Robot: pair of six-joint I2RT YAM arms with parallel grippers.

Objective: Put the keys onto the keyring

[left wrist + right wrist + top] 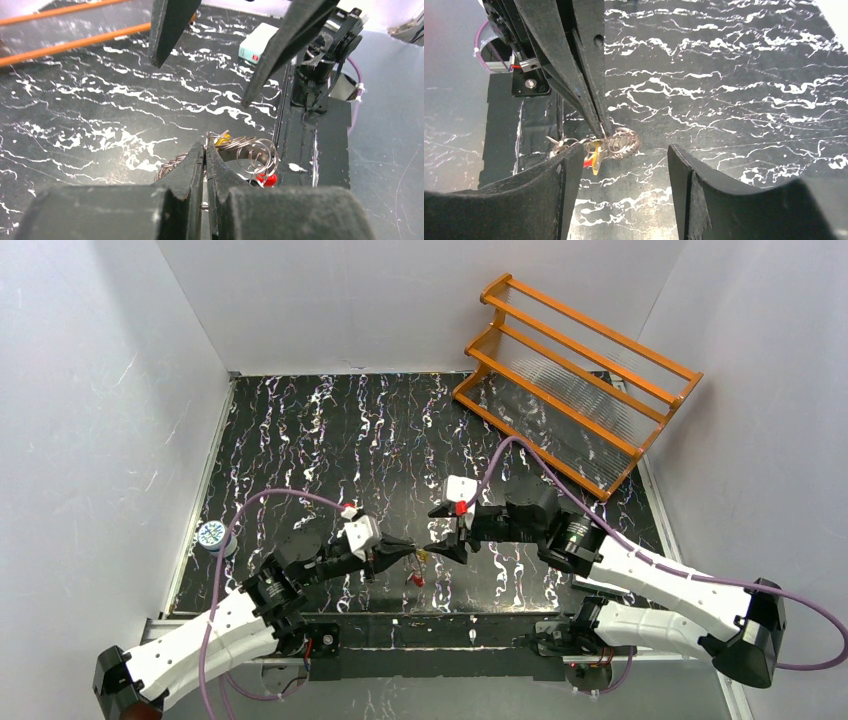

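Grips the keyring (pixel 251 150) in the closed left pincer (pixel 205 150), brass key (pixel 595 156) against its coils, over the near bench (pixel 330 440). Faces it with the right pincer (pixel 624 150) spread wide.

The scene is lit brightly and evenly from above; only faint shadows are cast on the counter (pixel 300 440). In the wrist views, the foreground is softly blurred.

Left gripper (pixel 205 150) pinched, right gripper (pixel 433 530) spread wide
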